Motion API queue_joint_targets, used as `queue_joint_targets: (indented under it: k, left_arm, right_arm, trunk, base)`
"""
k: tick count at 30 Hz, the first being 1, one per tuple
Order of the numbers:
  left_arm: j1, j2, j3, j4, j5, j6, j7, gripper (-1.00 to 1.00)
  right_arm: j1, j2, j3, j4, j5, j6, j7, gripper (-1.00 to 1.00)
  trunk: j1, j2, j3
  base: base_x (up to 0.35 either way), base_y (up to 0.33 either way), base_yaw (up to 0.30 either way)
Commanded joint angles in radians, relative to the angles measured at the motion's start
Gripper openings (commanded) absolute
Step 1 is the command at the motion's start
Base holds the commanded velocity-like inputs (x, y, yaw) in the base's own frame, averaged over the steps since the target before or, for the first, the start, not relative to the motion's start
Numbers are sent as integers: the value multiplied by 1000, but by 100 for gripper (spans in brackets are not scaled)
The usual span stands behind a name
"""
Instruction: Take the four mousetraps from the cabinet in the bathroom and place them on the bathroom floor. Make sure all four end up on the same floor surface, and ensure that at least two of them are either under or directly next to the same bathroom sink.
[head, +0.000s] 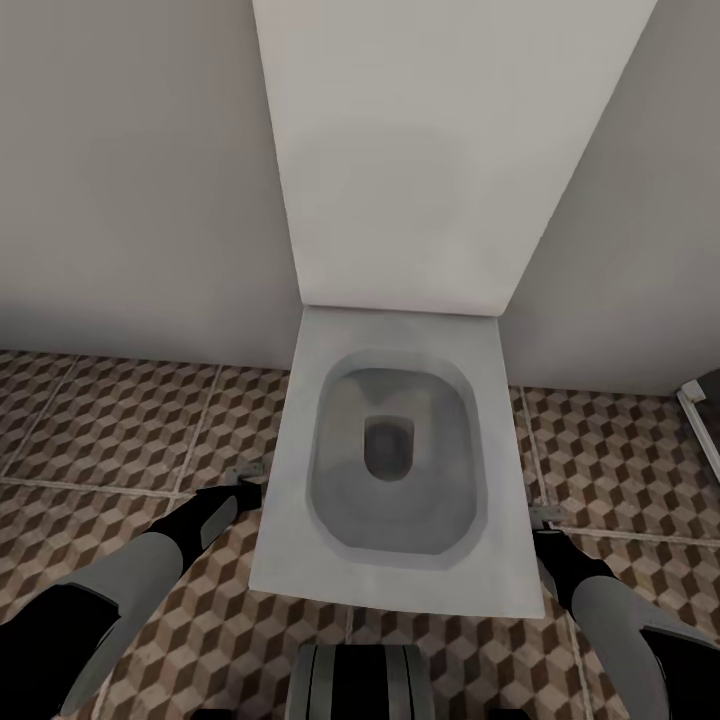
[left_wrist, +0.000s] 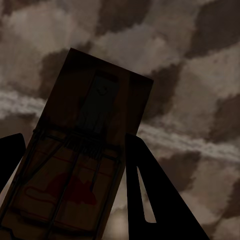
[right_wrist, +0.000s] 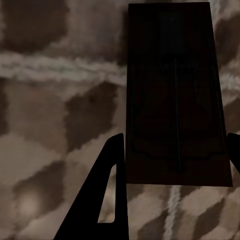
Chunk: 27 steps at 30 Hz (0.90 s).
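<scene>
While each wrist camera looks down at cube-patterned tiles, a mousetrap sits between the fingers of either gripper. On the left arm's camera, the left mousetrap (left_wrist: 75, 165) is a tan board with dark wire and a red mark, its near end cut off by the frame edge; the left gripper (left_wrist: 70, 200) has one dark finger on each side of it, jaws clamped on the board's long edges. On the right arm's camera, the right mousetrap (right_wrist: 175, 95) is deep in shadow, its wire barely readable and no red mark discernible; the right gripper (right_wrist: 172, 185) closes on its edges the same way, though one finger shows merely as a sliver at the frame's side. Both boards hang above the bathroom floor (left_wrist: 200, 75), whose grout lines look blurred at this range; how far above cannot be told.

From the head camera, the traps themselves are too small and dim to make out: just small grey shapes show at the arm tips, the left hand (head: 240, 485) and right hand (head: 545, 520) flanking a white toilet (head: 400, 460) with its lid raised against a pale wall (head: 130, 180). Both forearms are cut off at the lower corners.
</scene>
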Motion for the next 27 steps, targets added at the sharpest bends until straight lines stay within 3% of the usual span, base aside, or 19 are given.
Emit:
queue_joint_targets:
  k: [1,6,27]
  left_arm:
    - [0,1,-8,-3,10,5,6,-100]
    - [0,1,-8,-3,10,6,6,-100]
    - [0,1,-8,-3,10,6,6,-100]
  right_arm:
    - [0,1,-6,-1,9,5,3,-100]
    - [-1,1,-6,-1,11,5,3,-100]
    - [-6,2,-5,-2,14,2,3,-100]
  trunk:
    - [0,0,-1]
    - [1,-1,-12]
    - [1,-1,-12]
  base:
    - [0,0,0]
    - [0,0,0]
    - [0,0,0]
